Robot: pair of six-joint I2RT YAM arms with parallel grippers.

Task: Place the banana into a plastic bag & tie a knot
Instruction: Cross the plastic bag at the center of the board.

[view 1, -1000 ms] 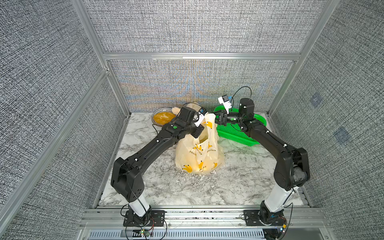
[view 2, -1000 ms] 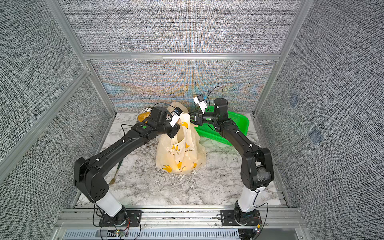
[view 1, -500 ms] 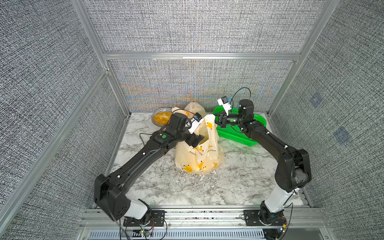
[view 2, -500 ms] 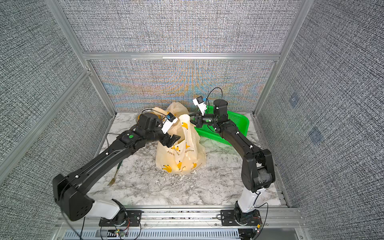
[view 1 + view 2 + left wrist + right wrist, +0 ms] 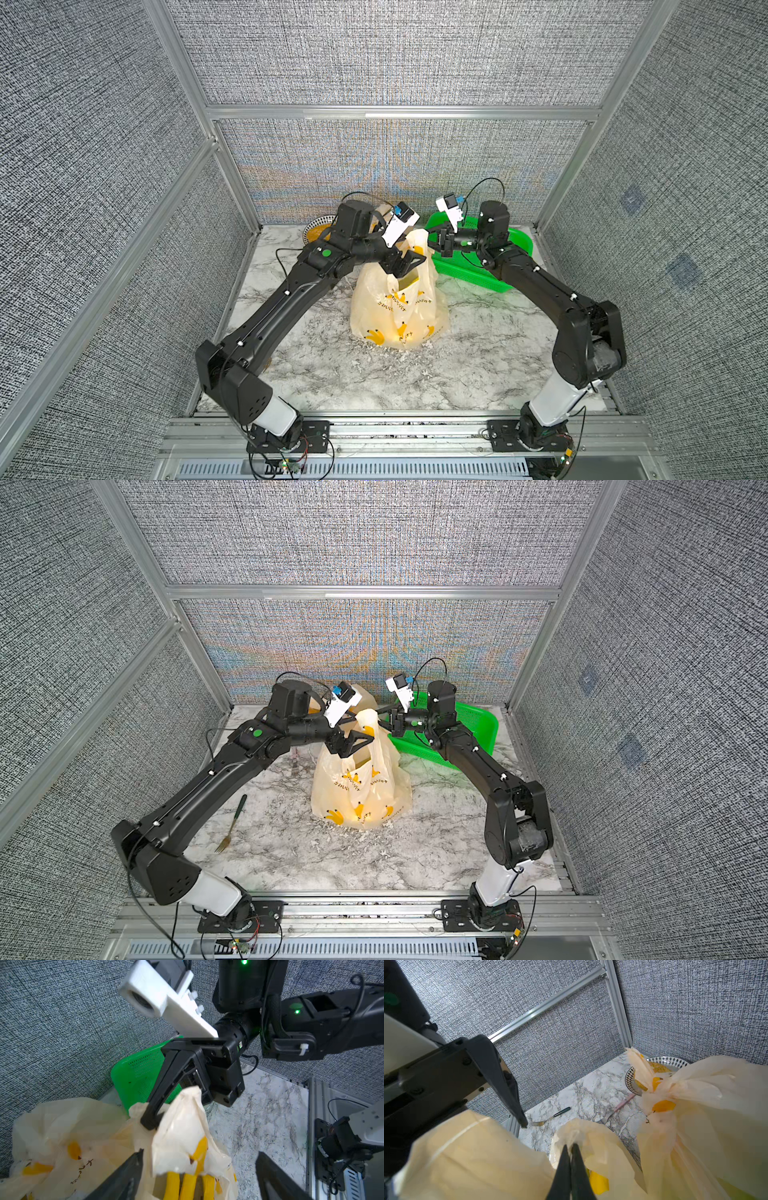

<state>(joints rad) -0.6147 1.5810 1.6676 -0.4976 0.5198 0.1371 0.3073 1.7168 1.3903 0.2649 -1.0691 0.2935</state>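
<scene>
Two plastic bags (image 5: 399,307) beside green basket (image 5: 457,274)

Printed on the plastic bag (image 5: 399,316), just below the left tool (image 5: 409,268): short lines of dark, handwritten-style script (image 5: 394,304) among yellow banana drawings (image 5: 372,335). Too small in both top views to read. Caught again in the left wrist view, slanted and blurred, single strokes only, not legible. Nothing else readable: no brand, number or sign.
</scene>
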